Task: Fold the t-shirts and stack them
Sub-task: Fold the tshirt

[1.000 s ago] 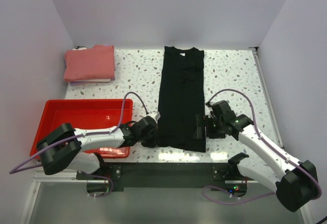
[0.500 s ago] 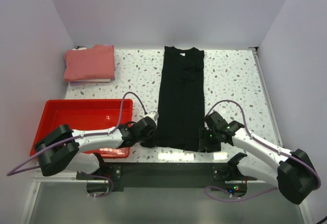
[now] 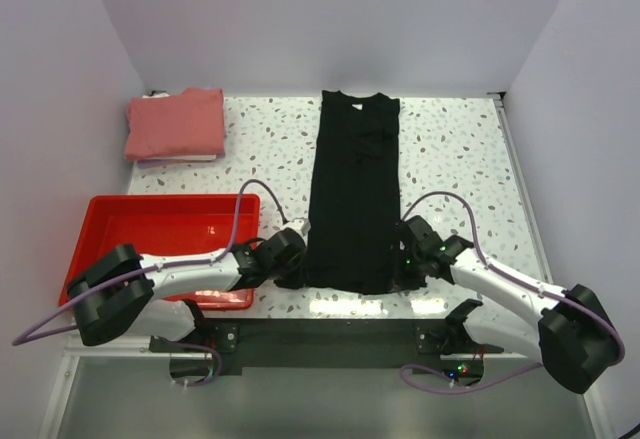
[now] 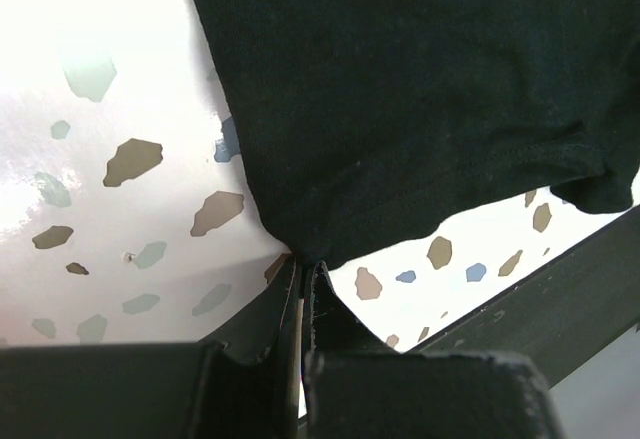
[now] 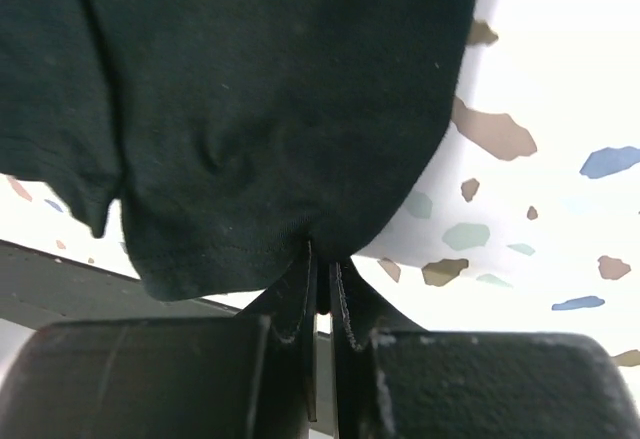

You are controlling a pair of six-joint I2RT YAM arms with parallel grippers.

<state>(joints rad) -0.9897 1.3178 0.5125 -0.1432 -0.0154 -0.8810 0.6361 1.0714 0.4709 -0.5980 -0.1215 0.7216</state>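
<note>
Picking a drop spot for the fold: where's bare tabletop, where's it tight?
Free: speckled table between the pink folded t-shirt and the black t-shirt; also right of it, to the table edge. Tight: near edge, where left claw and right claw pinch its hem corners, red tray beside.

We see the black t-shirt (image 3: 355,189) filling all the ground between our left fingers (image 4: 268,311) and right fingers (image 5: 292,301). Each pair is pinched on a near corner of it, and the cloth runs far ahead of both. Outboard of the right fingers the speckled tabletop (image 3: 455,154) lies bare up to the side wall (image 3: 570,109). Outboard of the left fingers the red tray (image 3: 160,221) sits close, a purple cable (image 3: 260,185) arching by its corner. Far ahead beyond it lies the folded pink t-shirt (image 3: 176,124). Just behind both pairs the tabletop ends at a dark rail (image 4: 560,294).
</note>
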